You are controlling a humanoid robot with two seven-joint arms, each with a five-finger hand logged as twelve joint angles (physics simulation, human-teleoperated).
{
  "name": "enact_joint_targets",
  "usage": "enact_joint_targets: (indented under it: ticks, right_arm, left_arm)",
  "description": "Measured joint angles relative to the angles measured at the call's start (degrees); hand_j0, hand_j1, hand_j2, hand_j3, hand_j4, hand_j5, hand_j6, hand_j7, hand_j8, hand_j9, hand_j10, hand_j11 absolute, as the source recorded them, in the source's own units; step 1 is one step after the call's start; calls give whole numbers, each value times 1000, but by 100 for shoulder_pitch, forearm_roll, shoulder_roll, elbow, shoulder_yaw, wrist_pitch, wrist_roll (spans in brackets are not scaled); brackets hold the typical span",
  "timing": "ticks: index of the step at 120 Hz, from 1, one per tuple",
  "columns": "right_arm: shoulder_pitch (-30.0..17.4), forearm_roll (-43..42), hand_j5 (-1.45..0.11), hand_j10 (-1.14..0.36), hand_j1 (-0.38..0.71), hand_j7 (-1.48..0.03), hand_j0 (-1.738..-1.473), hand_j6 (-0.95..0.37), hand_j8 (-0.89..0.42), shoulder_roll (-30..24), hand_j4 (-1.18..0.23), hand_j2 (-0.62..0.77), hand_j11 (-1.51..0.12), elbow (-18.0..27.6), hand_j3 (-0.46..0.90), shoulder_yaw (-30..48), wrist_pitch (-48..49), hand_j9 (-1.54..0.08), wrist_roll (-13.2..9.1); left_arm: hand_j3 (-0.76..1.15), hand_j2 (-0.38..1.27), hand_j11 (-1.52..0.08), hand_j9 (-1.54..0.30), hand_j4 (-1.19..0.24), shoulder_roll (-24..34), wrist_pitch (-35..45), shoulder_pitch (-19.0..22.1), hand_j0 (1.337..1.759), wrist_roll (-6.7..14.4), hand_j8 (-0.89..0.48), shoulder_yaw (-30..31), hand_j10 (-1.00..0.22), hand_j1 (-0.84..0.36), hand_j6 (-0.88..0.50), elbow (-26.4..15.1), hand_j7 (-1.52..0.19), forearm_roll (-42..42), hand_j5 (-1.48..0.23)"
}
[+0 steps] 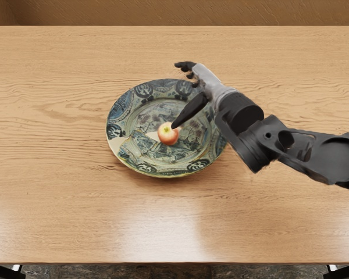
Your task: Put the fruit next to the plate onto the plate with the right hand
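A small red-and-yellow apple (167,134) lies inside the round blue-patterned plate (123,108), near its middle. My right hand (189,87) hovers over the plate's right half, its arm coming in from the right edge. The fingers (185,65) are spread and hold nothing. The thumb (187,112) points down-left, its tip right at the apple's upper right side; whether it touches is not clear.
The plate sits at the middle of a wide wooden table (58,192). The table's front edge runs along the bottom of the view, and its back edge runs along the top.
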Motion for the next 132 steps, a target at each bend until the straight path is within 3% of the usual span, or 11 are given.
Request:
enact_joint_targets:
  ticks: [11, 26, 38, 48, 65, 93, 132]
  right_arm:
    - [-707, 722, -153, -104, -267, -141, -1658, -45, -40, -29, -106, 72, -150, -21, 0, 1369, 1411, -148, 0]
    - [-1469, 1092, -83, -56, -305, -76, -1658, -25, -22, -86, -57, 39, -81, -66, 0, 2973, 3641, -80, 0]
    - [-2021, 1602, -51, -35, -322, -47, -1658, -15, -14, -151, -35, 24, -50, -315, 0, 4140, 5368, -49, 0]
    - [-2497, 2076, -34, -23, -331, -31, -1658, -10, -9, -187, -23, 16, -33, -612, 0, 4896, 6139, -33, 0]
    - [-3320, 2942, -17, -11, -340, -16, -1658, -5, -4, -277, -11, 8, -17, -1074, 0, 5788, 6606, -16, 0]
    - [-4288, 4533, -5, -3, -347, -5, -1658, 0, 0, -746, -3, 3, -5, -1686, 0, 6358, 6750, -5, 0]
    - [-4565, 5053, -1, 0, -349, -1, -1658, 1, 1, -957, 0, 1, -1, -1947, 0, 6361, 6766, -1, 0]
  left_arm:
    - [0, 1, -9, -9, -7, 0, 0, 0, 1658, 0, -7, 0, -7, 341, -7, 0, -9, 0, -9]
    - [0, 1, -9, -9, -7, 0, 0, 0, 1658, 0, -7, 0, -7, 341, -7, -1, -9, 0, -9]
    - [0, 1, -9, -9, -7, 0, -1, 0, 1658, 0, -7, 0, -7, 341, -7, -1, -9, 0, -9]
    - [0, 1, -9, -9, -7, 0, -1, 0, 1658, 0, -7, 0, -7, 341, -7, -1, -9, 0, -9]
    - [0, 1, -9, -9, -7, 0, 1, 0, 1658, 0, -7, 0, -7, 341, -7, -1, -9, 0, -9]
    - [0, 1, -9, -9, -7, 0, 1, 0, 1658, 0, -7, 0, -7, 341, -7, -1, -9, 0, -9]
    - [0, 1, -9, -9, -7, 0, -4, -44, 1658, 0, -7, 1, -7, 341, -7, -22, -9, -2, -9]
